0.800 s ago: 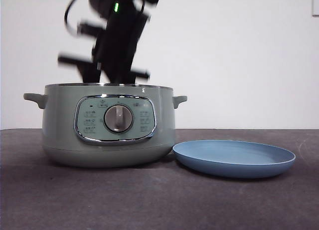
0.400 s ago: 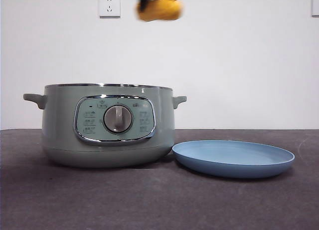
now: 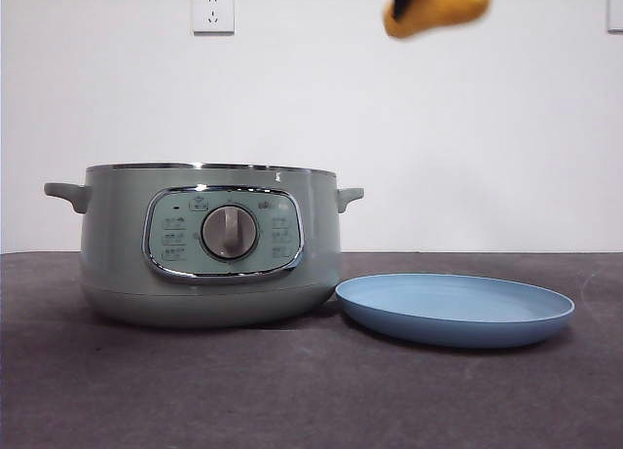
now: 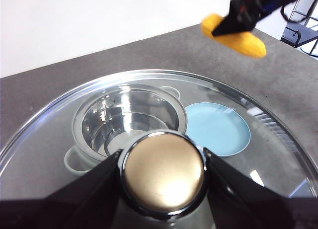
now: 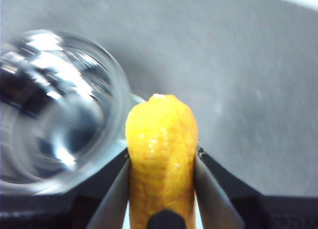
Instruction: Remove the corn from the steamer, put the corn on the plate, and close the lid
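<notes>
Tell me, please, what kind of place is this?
Probably an indoor test bench, not a real kitchen: a bare white wall with a socket, a dark grey table, and only the steamer and an empty plate on it.

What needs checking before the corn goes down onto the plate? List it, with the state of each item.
1. Corn clamped between the right gripper jaws: ok.
2. Corn lifted out of the steamer: ok, it hangs high in the front view.
3. Corn above the plate: ok in the front view; depth cannot be told.
4. Plate bare, ready to receive: ok.
5. Lid held off the pot by the left gripper on its knob: ok.
6. Steamer interior empty: ok, only bare metal shows.
</notes>
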